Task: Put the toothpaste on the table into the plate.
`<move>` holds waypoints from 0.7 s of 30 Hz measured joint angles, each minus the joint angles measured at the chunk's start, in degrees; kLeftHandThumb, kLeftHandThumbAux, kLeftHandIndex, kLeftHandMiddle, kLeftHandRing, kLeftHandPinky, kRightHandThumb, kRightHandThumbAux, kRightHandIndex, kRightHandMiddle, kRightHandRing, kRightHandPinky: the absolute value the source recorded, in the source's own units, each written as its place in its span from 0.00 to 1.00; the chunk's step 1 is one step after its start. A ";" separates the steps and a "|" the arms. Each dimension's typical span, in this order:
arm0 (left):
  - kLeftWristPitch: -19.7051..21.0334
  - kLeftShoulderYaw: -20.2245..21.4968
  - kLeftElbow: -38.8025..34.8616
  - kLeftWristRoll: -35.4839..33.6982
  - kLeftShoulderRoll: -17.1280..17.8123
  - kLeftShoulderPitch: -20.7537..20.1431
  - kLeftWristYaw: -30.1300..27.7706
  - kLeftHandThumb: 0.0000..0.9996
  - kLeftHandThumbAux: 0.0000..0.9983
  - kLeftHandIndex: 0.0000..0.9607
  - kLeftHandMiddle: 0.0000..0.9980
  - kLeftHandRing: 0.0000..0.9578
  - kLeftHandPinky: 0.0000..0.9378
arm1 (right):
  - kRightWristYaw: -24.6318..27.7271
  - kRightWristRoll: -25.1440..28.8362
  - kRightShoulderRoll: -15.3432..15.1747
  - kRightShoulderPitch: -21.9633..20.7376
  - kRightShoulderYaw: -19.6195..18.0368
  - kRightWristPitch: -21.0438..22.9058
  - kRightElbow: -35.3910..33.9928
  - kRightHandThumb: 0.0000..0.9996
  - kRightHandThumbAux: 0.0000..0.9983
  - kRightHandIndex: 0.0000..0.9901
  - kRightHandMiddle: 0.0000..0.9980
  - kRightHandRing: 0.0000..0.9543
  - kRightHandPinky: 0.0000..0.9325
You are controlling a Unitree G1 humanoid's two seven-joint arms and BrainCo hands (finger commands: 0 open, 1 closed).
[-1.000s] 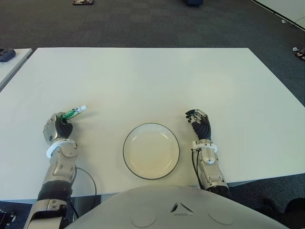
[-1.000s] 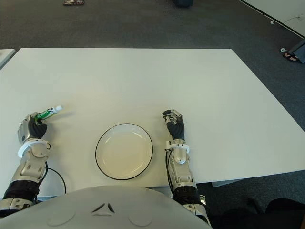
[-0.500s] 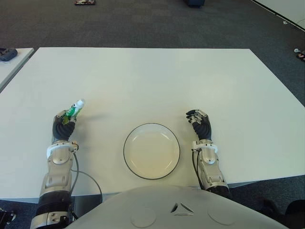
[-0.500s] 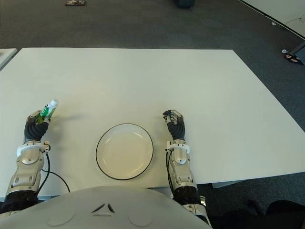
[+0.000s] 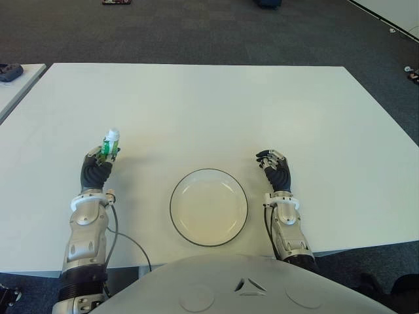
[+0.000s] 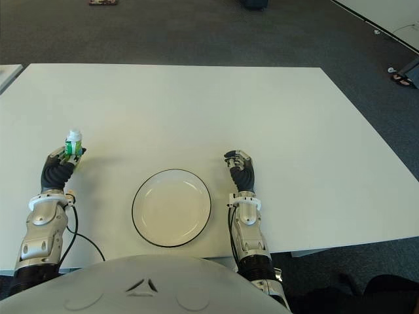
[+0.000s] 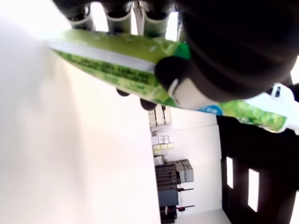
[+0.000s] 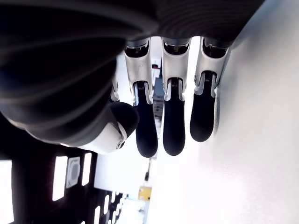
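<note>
A green toothpaste tube with a white cap stands nearly upright in my left hand, whose fingers are curled around it. In the left wrist view the thumb presses across the green tube. The hand is to the left of the white plate with a dark rim, which sits on the table near the front edge. My right hand shows just right of the plate, its fingers curled with nothing between them.
The white table stretches far back and to both sides. A second table's corner with a dark object shows at the far left. A cable loops by my left forearm. Dark carpet lies beyond.
My left hand has lifted the toothpaste and moved right toward the plate, turning the tube from lying slanted to nearly upright. The right hand has not moved.
</note>
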 measured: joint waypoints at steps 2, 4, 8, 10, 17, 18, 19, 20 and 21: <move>-0.02 0.00 -0.75 -0.12 0.00 -0.26 -0.27 0.75 0.70 0.46 0.87 0.90 0.90 | 0.00 -0.01 0.01 0.00 0.03 -0.08 0.00 0.71 0.73 0.43 0.46 0.47 0.48; -0.29 -0.09 -1.36 -0.12 0.00 -0.53 -0.51 0.75 0.70 0.46 0.87 0.90 0.90 | 0.00 -0.02 0.01 0.02 0.04 -0.09 0.00 0.71 0.73 0.43 0.46 0.47 0.48; -2.16 -0.82 -2.03 -0.17 0.00 -0.68 -1.82 0.75 0.70 0.46 0.87 0.90 0.90 | 0.00 -0.03 0.03 0.07 0.07 -0.09 -0.04 0.71 0.73 0.43 0.46 0.47 0.49; -3.15 -1.40 -2.58 -0.22 -0.02 -0.57 -2.85 0.74 0.70 0.46 0.88 0.90 0.89 | -0.01 -0.05 0.04 0.12 0.08 -0.08 -0.09 0.71 0.73 0.43 0.46 0.46 0.48; -8.40 -5.91 -6.27 2.12 -0.92 1.28 -4.82 0.74 0.70 0.46 0.88 0.91 0.86 | -0.04 -0.06 0.12 0.29 0.14 -0.03 -0.31 0.71 0.73 0.43 0.46 0.47 0.50; -9.98 -6.98 -6.69 4.04 -0.82 1.55 -4.82 0.74 0.70 0.46 0.88 0.91 0.86 | -0.04 -0.06 0.13 0.33 0.15 -0.03 -0.34 0.71 0.73 0.43 0.46 0.47 0.50; -11.10 -7.93 -7.05 5.49 -0.75 1.68 -4.82 0.74 0.70 0.46 0.88 0.91 0.86 | -0.04 -0.06 0.12 0.33 0.15 -0.03 -0.34 0.71 0.73 0.43 0.46 0.47 0.50; -12.11 -9.18 -7.86 7.99 -0.65 1.84 -4.78 0.74 0.70 0.46 0.88 0.91 0.86 | -0.04 -0.07 0.13 0.33 0.16 -0.02 -0.36 0.71 0.73 0.43 0.46 0.47 0.50; -12.66 -10.13 -8.51 9.71 -0.57 1.90 -4.71 0.74 0.70 0.46 0.88 0.91 0.86 | -0.04 -0.06 0.14 0.34 0.17 -0.02 -0.36 0.71 0.73 0.43 0.46 0.47 0.50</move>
